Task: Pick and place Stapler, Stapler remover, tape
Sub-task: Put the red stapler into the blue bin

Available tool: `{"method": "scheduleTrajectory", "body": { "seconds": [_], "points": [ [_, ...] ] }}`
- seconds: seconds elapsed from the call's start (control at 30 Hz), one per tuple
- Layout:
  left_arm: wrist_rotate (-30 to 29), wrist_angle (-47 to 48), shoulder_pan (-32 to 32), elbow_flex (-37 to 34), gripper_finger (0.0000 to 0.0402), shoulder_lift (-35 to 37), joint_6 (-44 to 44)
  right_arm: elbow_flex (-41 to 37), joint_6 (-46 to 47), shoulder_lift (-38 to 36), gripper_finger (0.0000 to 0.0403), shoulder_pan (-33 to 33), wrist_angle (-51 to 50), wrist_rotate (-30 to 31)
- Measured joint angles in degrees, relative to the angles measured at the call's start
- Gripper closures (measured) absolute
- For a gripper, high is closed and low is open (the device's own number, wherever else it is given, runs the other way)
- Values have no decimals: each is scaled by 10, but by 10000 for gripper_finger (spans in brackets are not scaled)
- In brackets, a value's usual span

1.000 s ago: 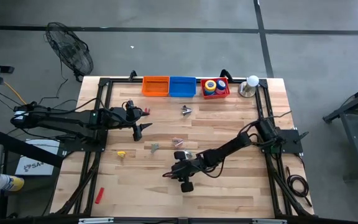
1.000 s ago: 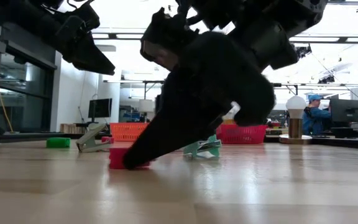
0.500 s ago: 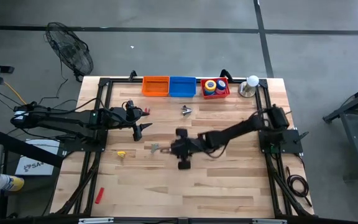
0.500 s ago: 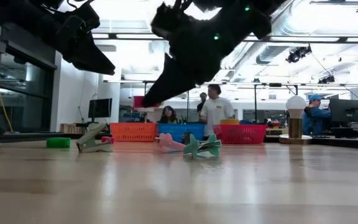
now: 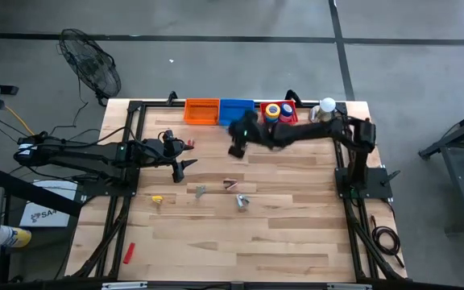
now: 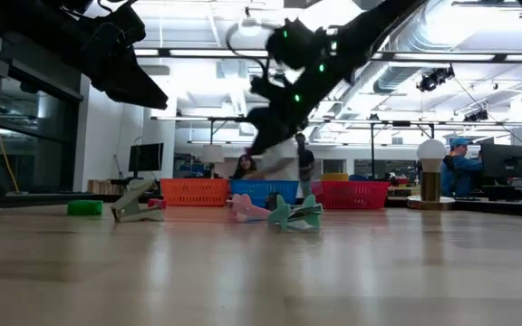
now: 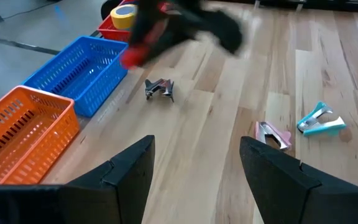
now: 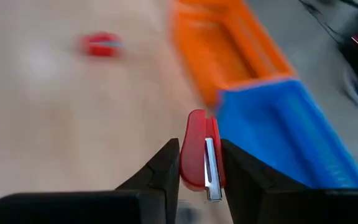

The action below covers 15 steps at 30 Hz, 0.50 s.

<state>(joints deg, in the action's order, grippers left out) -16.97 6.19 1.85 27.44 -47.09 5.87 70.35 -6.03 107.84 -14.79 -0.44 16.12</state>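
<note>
My right gripper (image 5: 237, 143) is shut on a red stapler (image 8: 199, 155) and hangs in the air just near of the blue basket (image 5: 236, 111). In the left wrist view the stapler (image 7: 135, 53) shows as a red blur under the right arm. My left gripper (image 5: 180, 167) is open above the table's left part, touching nothing. Tape rolls, one yellow (image 5: 273, 109) and one blue (image 5: 286, 109), lie in the red basket (image 5: 292, 121). Staple removers rest on the wood: pink (image 5: 231, 184), teal (image 5: 242, 201), grey (image 7: 160, 88) and another grey (image 5: 200, 191). My right gripper pinches the red stapler between its two fingers, one finger (image 8: 166, 165) on each long side. The stapler's end (image 8: 197, 124) sticks out past the fingertips, and its metal strip (image 8: 210, 168) shows. The stapler is lifted clear of the table.
An orange basket (image 5: 202, 111) stands left of the blue one on the far edge. A white ball on a metal base (image 5: 325, 109) sits at the far right corner. A small yellow piece (image 5: 158, 199), a second red stapler (image 5: 129, 252) and a small red thing (image 5: 188, 145) lie on the left part.
My right gripper, shut on the red stapler, has raised it off the table's near middle. It has swung up and toward the far edge, and now hangs by the blue basket. The pink and teal removers stayed where they were.
</note>
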Motion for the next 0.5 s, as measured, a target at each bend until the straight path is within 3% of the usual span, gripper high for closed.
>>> {"method": "scheduleTrajectory", "body": {
  "seconds": [0.13, 0.3, 0.5],
  "points": [
    [0, 0, 0, 0, 169, 0, 0, 0, 27, 0, 314, -66, 26, -15],
    [0, 0, 0, 0, 169, 0, -7, 0, 60, 1, 313, -135, 57, -89],
    [0, 0, 0, 0, 169, 0, -9, 1, 54, 3, 313, -176, 39, -160]
  ]
}}
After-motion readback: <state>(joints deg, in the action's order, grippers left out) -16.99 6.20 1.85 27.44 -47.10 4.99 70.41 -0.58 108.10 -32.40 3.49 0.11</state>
